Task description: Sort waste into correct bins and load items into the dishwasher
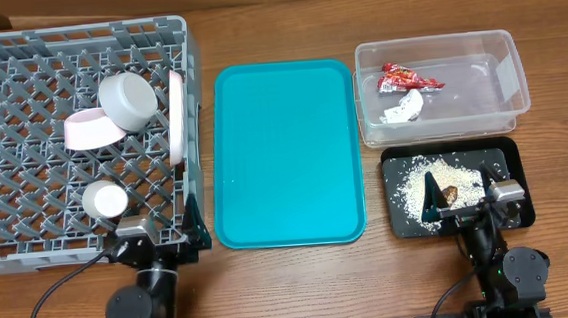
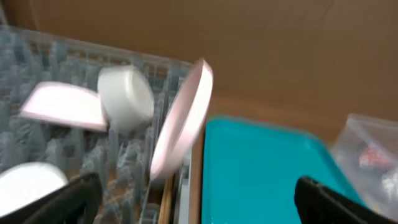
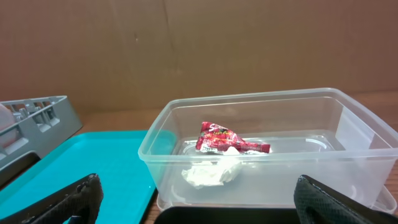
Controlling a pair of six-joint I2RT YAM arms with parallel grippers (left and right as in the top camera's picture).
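Overhead view, 12 o'clock = far edge of the table [image 1: 275,29].

- Serving tray [image 1: 284,154], teal: centre.
- Dish rack [image 1: 23,147], grey lattice: at 9 o'clock of the serving tray.
- In the rack:
  - White bowl [image 1: 127,98], on its side.
  - Pink bowl [image 1: 92,130], touching the white bowl at its 8 o'clock.
  - Plate [image 1: 177,116], standing on edge along the rack's 3 o'clock wall.
  - Cup [image 1: 104,201], toward 6 o'clock.
- Clear tub [image 1: 432,40]: at 2 o'clock of the serving tray.
- In the tub:
  - Red wrapper [image 1: 409,76].
  - Crumpled foil [image 1: 403,109], just beside the wrapper at its 6 o'clock.
- Black tray [image 1: 504,146]: at 6 o'clock of the tub.
- On the black tray:
  - Scattered rice [image 1: 406,181].
  - Brown lump [image 1: 450,194].
- Left gripper [image 1: 164,233]: at the rack's 5 o'clock corner, fingers spread wide, nothing between them.
- Right gripper [image 1: 459,199]: over the middle of the black tray, fingers spread wide, holding nothing.
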